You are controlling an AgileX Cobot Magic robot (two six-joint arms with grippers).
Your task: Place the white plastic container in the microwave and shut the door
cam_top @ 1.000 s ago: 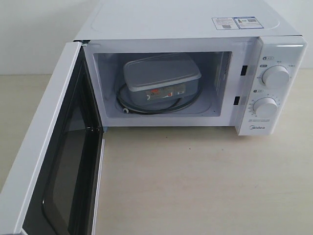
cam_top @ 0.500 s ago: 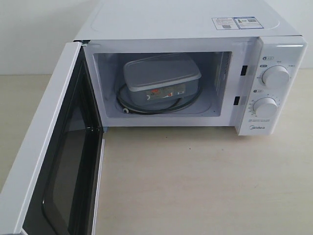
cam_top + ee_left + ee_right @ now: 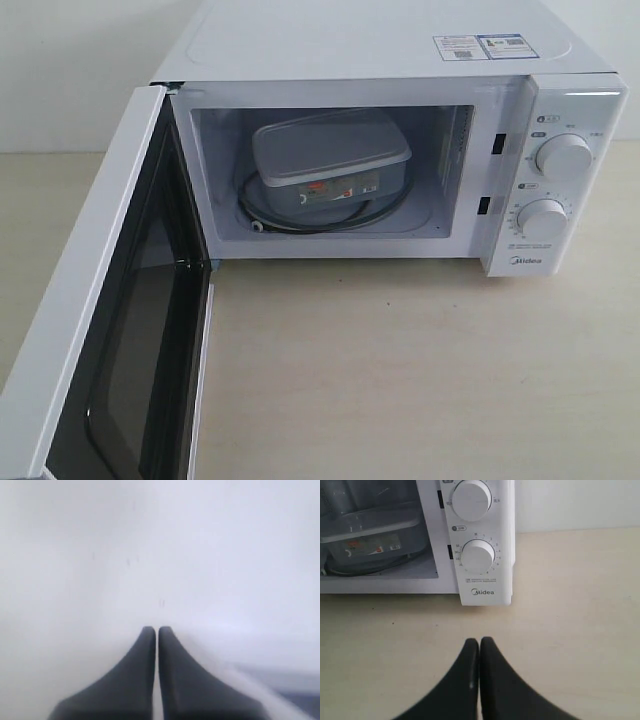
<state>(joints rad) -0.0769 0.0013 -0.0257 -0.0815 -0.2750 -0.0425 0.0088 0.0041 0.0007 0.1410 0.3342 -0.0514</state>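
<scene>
The white plastic container (image 3: 330, 162) sits lidded on the glass turntable inside the microwave (image 3: 560, 110), its label facing out. The door (image 3: 95, 330) stands wide open, swung out to the left of the exterior view. Neither arm shows in that view. In the left wrist view my left gripper (image 3: 157, 628) is shut and empty, close against a blurred white surface. In the right wrist view my right gripper (image 3: 479, 640) is shut and empty above the table, a short way in front of the microwave (image 3: 485, 587) panel; the container (image 3: 370, 535) shows in the cavity.
A beige table (image 3: 420, 370) spreads in front of the microwave. Two round dials (image 3: 562, 157) sit on its right panel. Stickers (image 3: 480, 45) lie on its top. A pale wall stands behind.
</scene>
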